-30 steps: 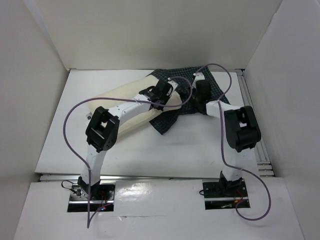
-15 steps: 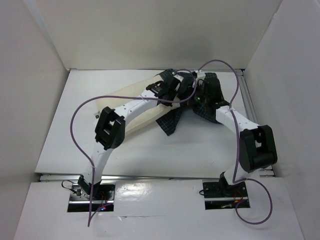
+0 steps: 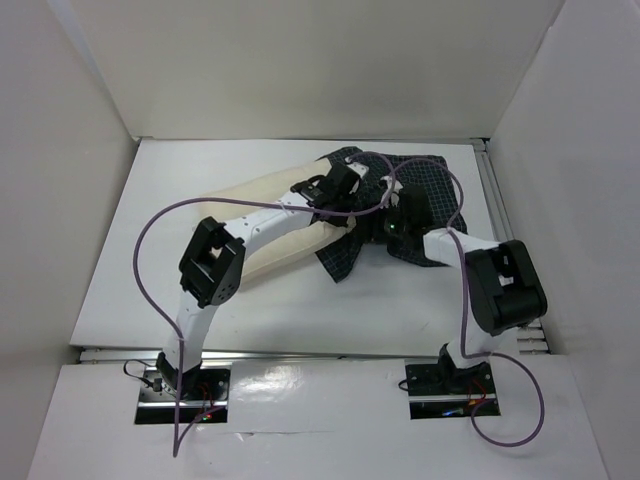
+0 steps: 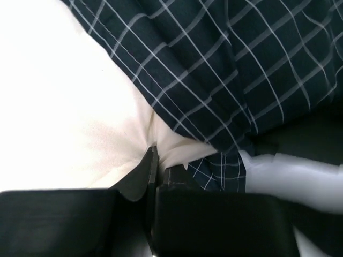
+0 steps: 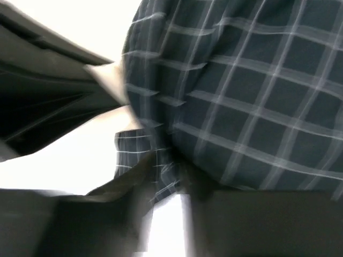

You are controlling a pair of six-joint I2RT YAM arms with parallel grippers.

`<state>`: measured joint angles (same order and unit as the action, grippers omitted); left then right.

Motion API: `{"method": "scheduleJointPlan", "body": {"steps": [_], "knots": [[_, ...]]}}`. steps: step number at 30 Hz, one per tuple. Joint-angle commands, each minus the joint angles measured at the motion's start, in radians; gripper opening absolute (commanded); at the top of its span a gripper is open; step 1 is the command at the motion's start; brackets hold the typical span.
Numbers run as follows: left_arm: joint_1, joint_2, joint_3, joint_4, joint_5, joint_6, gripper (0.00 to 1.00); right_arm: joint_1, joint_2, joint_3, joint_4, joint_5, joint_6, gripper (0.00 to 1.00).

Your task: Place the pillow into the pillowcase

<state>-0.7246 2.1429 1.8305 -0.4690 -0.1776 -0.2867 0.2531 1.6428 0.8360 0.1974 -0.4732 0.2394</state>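
My L gripper is pinched on the pillow corner at the pillowcase mouth, pillow's long axis trailing left; R gripper alongside, too blurred to tell its grip.

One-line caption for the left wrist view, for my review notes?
Left gripper pinching cream pillow fabric beside the dark checked pillowcase.
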Motion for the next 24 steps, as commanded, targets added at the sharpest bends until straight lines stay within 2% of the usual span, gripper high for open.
{"method": "scheduleJointPlan", "body": {"steps": [1, 3, 5, 8, 13, 17, 19, 20, 23, 24], "knots": [[-0.019, -0.083, 0.030, 0.110, 0.053, -0.029, 0.00, 0.018, -0.098, -0.034, 0.031, -0.027, -0.009, 0.67], [-0.019, -0.061, 0.039, 0.101, 0.053, -0.040, 0.00, 0.018, -0.202, -0.043, -0.005, 0.036, -0.009, 0.89], [-0.019, -0.051, 0.062, 0.089, 0.067, -0.051, 0.00, 0.028, -0.326, -0.054, -0.079, 0.112, 0.000, 0.99], [-0.019, -0.051, 0.062, 0.089, 0.067, -0.051, 0.00, 0.028, -0.455, -0.097, -0.185, 0.212, 0.038, 0.99], [-0.019, -0.041, 0.122, 0.084, 0.058, -0.062, 0.00, 0.028, -0.521, -0.213, -0.239, 0.182, 0.115, 0.99], [-0.019, -0.032, 0.159, 0.066, 0.058, -0.071, 0.00, 0.037, -0.511, -0.291, -0.172, 0.156, 0.152, 0.92], [-0.019, -0.032, 0.168, 0.066, 0.070, -0.080, 0.00, 0.069, -0.485, -0.301, -0.141, 0.168, 0.165, 0.92], [-0.019, -0.032, 0.179, 0.066, 0.070, -0.080, 0.00, 0.078, -0.469, -0.314, -0.074, 0.183, 0.166, 0.92], [-0.019, -0.021, 0.199, 0.066, 0.079, -0.080, 0.00, 0.104, -0.396, -0.327, 0.029, 0.319, 0.166, 0.92], [-0.019, -0.021, 0.199, 0.056, 0.079, -0.080, 0.00, 0.104, -0.353, -0.315, 0.060, 0.411, 0.166, 0.92]]}}
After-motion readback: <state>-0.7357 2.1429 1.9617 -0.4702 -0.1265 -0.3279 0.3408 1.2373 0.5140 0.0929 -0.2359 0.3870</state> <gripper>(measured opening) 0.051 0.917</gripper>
